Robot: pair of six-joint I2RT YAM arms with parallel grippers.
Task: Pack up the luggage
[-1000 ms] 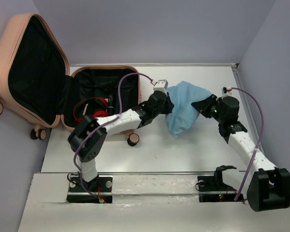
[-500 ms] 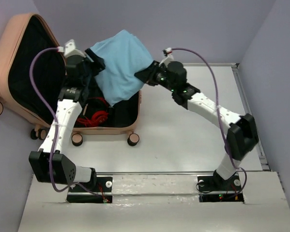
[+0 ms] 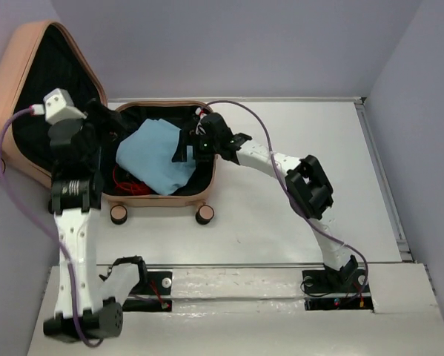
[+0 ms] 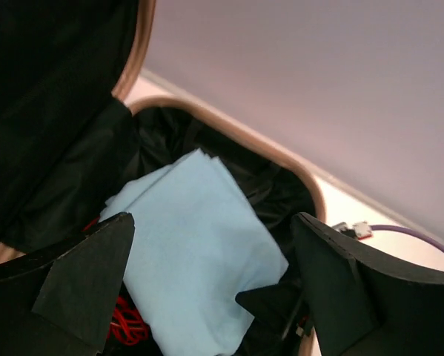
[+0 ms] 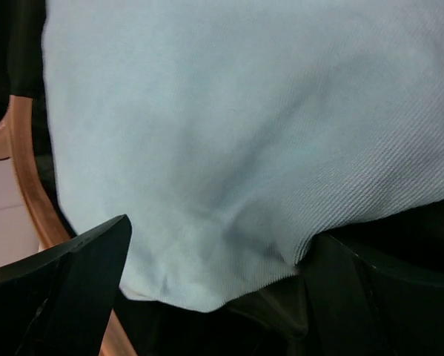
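since half a second ago the blue cloth (image 3: 152,156) has dropped from mid-air into the luggage (image 3: 159,200), which lies open at the far left of the tabletop (image 3: 340,148), lid raised. left arm stands tall, wrist bent over the lid; its pincer (image 3: 109,124) is spread wide and empty above the cloth. right arm stretches leftward, its pincer (image 3: 193,148) parted at the cloth's right edge. a red cord (image 3: 124,185) shows beneath the cloth.
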